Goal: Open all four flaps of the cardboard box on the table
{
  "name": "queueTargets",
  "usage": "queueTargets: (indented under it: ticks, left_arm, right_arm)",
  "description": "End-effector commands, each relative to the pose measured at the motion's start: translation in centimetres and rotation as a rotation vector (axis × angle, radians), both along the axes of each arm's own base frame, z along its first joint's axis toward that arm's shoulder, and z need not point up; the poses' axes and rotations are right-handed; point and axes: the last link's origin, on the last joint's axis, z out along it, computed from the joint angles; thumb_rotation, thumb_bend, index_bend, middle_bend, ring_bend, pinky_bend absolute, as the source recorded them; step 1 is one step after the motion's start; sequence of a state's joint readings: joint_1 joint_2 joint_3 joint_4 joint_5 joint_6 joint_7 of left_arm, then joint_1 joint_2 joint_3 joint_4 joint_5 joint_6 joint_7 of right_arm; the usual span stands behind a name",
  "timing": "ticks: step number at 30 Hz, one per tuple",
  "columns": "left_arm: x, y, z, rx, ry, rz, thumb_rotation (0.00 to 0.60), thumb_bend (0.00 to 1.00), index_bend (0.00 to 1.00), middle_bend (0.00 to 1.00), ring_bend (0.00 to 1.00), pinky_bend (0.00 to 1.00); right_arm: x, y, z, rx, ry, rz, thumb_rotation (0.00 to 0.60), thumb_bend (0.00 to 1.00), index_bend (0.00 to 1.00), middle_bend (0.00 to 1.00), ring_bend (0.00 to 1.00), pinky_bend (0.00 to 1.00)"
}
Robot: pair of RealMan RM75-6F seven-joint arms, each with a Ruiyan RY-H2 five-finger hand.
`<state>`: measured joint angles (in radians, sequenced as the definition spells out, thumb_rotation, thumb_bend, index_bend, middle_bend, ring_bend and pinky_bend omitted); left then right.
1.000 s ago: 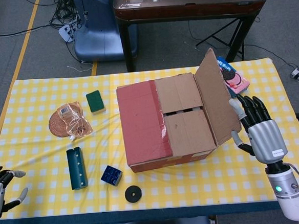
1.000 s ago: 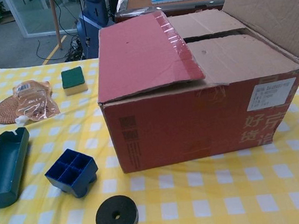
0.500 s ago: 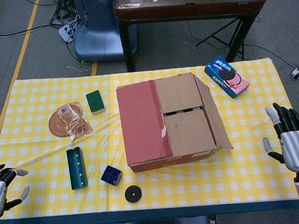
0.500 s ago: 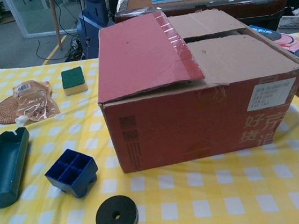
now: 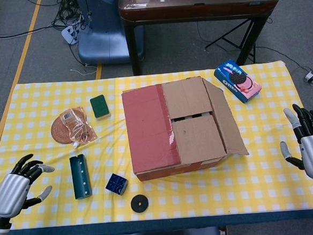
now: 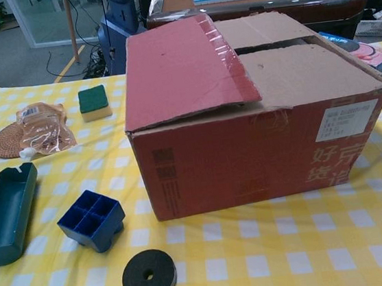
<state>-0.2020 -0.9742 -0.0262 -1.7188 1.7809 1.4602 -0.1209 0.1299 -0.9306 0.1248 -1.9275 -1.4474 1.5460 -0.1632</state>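
A red-and-brown cardboard box [image 5: 173, 130] [image 6: 245, 130] stands in the middle of the yellow checked table. Its right flap [image 5: 227, 120] hangs folded outward and down. The red left flap [image 5: 146, 129] [image 6: 179, 68] lies flat over the top. Two brown inner flaps [image 5: 191, 117] lie flat with a narrow gap between them. My right hand [image 5: 311, 147] hovers open at the table's right edge, well clear of the box. Low at the front left corner, my left hand [image 5: 16, 186] is open and holds nothing. The chest view shows neither hand.
Left of the box lie a green sponge [image 5: 99, 106], a woven coaster with a plastic packet [image 5: 74, 127], a dark green tray [image 5: 80, 176], a blue block [image 5: 116, 184] and a black disc [image 5: 139, 203]. A cookie pack [image 5: 237, 80] sits at the back right.
The right flap went from raised to folded out and down. My right hand let it go and drew back to the right. My left hand rose further into view.
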Motion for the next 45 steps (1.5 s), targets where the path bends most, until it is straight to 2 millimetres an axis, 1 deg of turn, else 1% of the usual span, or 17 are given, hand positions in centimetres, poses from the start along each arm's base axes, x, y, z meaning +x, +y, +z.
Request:
queueTargets:
  ticks: [1,4,5,10,14,16,19,21,24,26,29,33,36,41,45]
  left_arm:
    - [2.2,1.4,-1.0,-0.050,-0.009,-0.071,0.600,0.33,0.39,0.39,0.25,0.09]
    - [4.3,2.7,-2.2,-0.087,-0.002,-0.129,0.600,0.32,0.36,0.36,0.23,0.09]
    - [5.3,3.2,-2.7,-0.101,-0.005,-0.153,0.600,0.32,0.36,0.35,0.23,0.09]
    - [9.1,5.3,-4.5,-0.195,-0.044,-0.229,0.600,0.32,0.35,0.33,0.21,0.07]
    - [12.0,7.1,-5.8,-0.276,-0.037,-0.289,0.600,0.32,0.33,0.27,0.15,0.03]
    - [13.2,7.9,-6.4,-0.299,-0.038,-0.315,0.580,0.33,0.33,0.26,0.14,0.02]
    - [15.3,9.1,-7.2,-0.334,-0.047,-0.357,0.512,0.42,0.33,0.25,0.12,0.01]
    - [16.7,9.7,-7.8,-0.358,-0.045,-0.389,0.497,0.46,0.33,0.25,0.11,0.00]
    - [18.6,10.3,-8.6,-0.382,-0.052,-0.423,0.440,0.50,0.34,0.25,0.10,0.00]
    - [19.8,10.7,-9.3,-0.393,-0.053,-0.436,0.424,0.53,0.36,0.25,0.10,0.00]
    - [21.5,10.9,-10.3,-0.417,-0.048,-0.456,0.414,0.56,0.37,0.25,0.10,0.00]
    - [23.5,11.5,-11.5,-0.436,-0.027,-0.474,0.360,0.58,0.37,0.25,0.10,0.00]
    - [24.8,11.9,-12.3,-0.453,-0.008,-0.475,0.344,0.57,0.37,0.25,0.09,0.00]
    - [26.5,12.6,-14.3,-0.493,0.025,-0.445,0.339,0.57,0.37,0.25,0.08,0.00]
    - [27.4,13.1,-15.3,-0.476,0.063,-0.439,0.321,0.57,0.37,0.25,0.07,0.00]
  right_arm:
    - [0.0,-0.1,0.1,-0.004,-0.001,0.000,0.600,0.41,0.00,0.00,0.00,0.03]
    - [0.0,-0.2,0.3,-0.007,-0.002,-0.001,0.600,0.41,0.00,0.00,0.00,0.03]
    - [0.0,-0.2,0.3,-0.009,-0.001,-0.002,0.600,0.41,0.00,0.00,0.00,0.03]
    - [0.0,-0.4,0.6,-0.012,0.000,-0.004,0.600,0.41,0.00,0.00,0.00,0.03]
    - [0.0,-0.5,0.8,-0.015,0.002,-0.011,0.600,0.41,0.00,0.00,0.00,0.03]
    - [0.0,-0.5,0.8,-0.016,0.001,-0.013,0.600,0.41,0.00,0.00,0.00,0.03]
    - [0.0,-0.5,0.9,-0.014,0.004,-0.016,0.600,0.41,0.00,0.00,0.00,0.03]
    - [0.0,-0.5,0.9,-0.012,0.003,-0.017,0.600,0.41,0.00,0.00,0.00,0.03]
    - [0.0,-0.5,0.8,-0.006,0.003,-0.021,0.600,0.41,0.00,0.00,0.00,0.03]
    - [0.0,-0.5,0.7,0.002,0.000,-0.026,0.600,0.41,0.00,0.00,0.00,0.03]
    - [-0.2,-0.5,0.7,0.007,-0.002,-0.033,0.600,0.41,0.00,0.00,0.00,0.03]
    - [-0.3,-0.4,0.6,0.014,-0.004,-0.039,0.600,0.41,0.00,0.00,0.00,0.03]
    - [-0.5,-0.4,0.5,0.020,-0.006,-0.044,0.600,0.41,0.00,0.00,0.00,0.03]
    - [-0.6,-0.3,0.3,0.031,-0.015,-0.050,0.600,0.41,0.00,0.00,0.00,0.03]
    - [-0.9,-0.2,0.4,0.028,-0.018,-0.058,0.600,0.41,0.00,0.00,0.00,0.03]
